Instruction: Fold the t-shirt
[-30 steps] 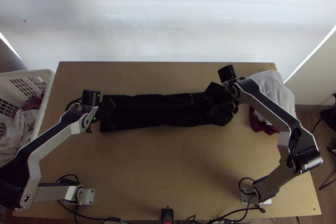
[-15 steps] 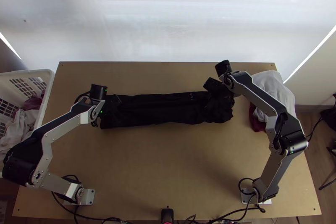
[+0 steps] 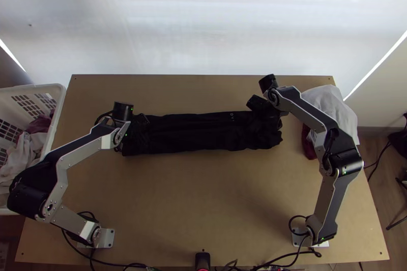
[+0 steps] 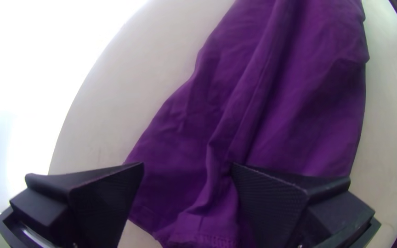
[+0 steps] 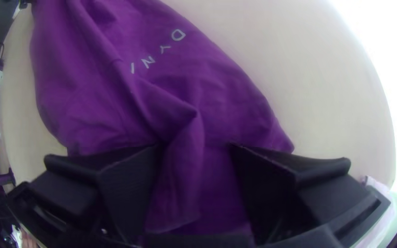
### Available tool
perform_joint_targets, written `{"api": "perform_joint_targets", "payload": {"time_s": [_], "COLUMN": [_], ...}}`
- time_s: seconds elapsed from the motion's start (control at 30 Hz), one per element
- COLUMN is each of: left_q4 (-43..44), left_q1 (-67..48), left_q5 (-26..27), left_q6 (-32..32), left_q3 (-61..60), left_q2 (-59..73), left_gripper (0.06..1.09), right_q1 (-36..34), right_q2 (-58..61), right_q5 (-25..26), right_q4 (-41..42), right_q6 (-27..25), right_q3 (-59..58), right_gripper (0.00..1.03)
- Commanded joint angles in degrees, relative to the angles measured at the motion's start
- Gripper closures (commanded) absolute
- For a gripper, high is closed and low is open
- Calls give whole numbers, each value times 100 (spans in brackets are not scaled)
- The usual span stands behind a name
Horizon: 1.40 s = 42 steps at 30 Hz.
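The t-shirt (image 3: 198, 132) lies on the table (image 3: 198, 184) in a long, thin strip that runs from side to side. It looks folded the long way, but I can't tell how many layers there are. The cloth is not flat. A long wrinkle runs up the end by the left gripper (image 4: 188, 165), and a soft ridge (image 5: 180, 183) pokes up at the other end, by the right gripper (image 5: 194, 146).

Both grippers are open, one over each end of the strip, with cloth in the gap between their fingers. Neither one is pinching it.

I think the next job is to grab an end and fold the strip shorter. If the fingers close too high, they may get just the top layer, and the folds under it could slide apart. If one side pulls first, the strip could twist. The ridge could get squashed into a lump too.

Farther out, a white cloth (image 3: 330, 111) and a dark red cloth (image 3: 308, 144) sit past the right end. The right arm could bump them if it swings wide. A white basket (image 3: 57, 111) with clothes in it stands past the other end.
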Motion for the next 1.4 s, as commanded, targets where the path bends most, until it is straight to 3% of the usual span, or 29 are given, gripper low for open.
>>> {"api": "perform_joint_targets", "payload": {"time_s": [0.0,0.33,0.7,0.9,1.03,1.37], "left_q4": [116,-191,-675,-1404,-2090,-2160], "left_q1": [203,818,1143,1301,774,-96], "left_q5": [-24,-15,-6,152,336,336], "left_q6": [44,395,580,290,-282,-598], "left_q3": [26,377,1186,1810,1889,957], "left_q2": [12,-550,-875,-1069,-1438,-1957], "left_gripper": [11,11,11,11,11,11], "right_q1": [-199,-427,-559,-717,-304,1058], "right_q2": [138,-416,-864,-1093,-1418,-2429], "right_q5": [101,127,127,101,66,66], "right_q4": [-15,-68,-674,-1184,-1544,-1544], "right_q6": [382,417,452,663,821,1006], "right_q3": [121,393,1096,1553,1378,420], "right_gripper": [5,5,5,5,5,5]}}
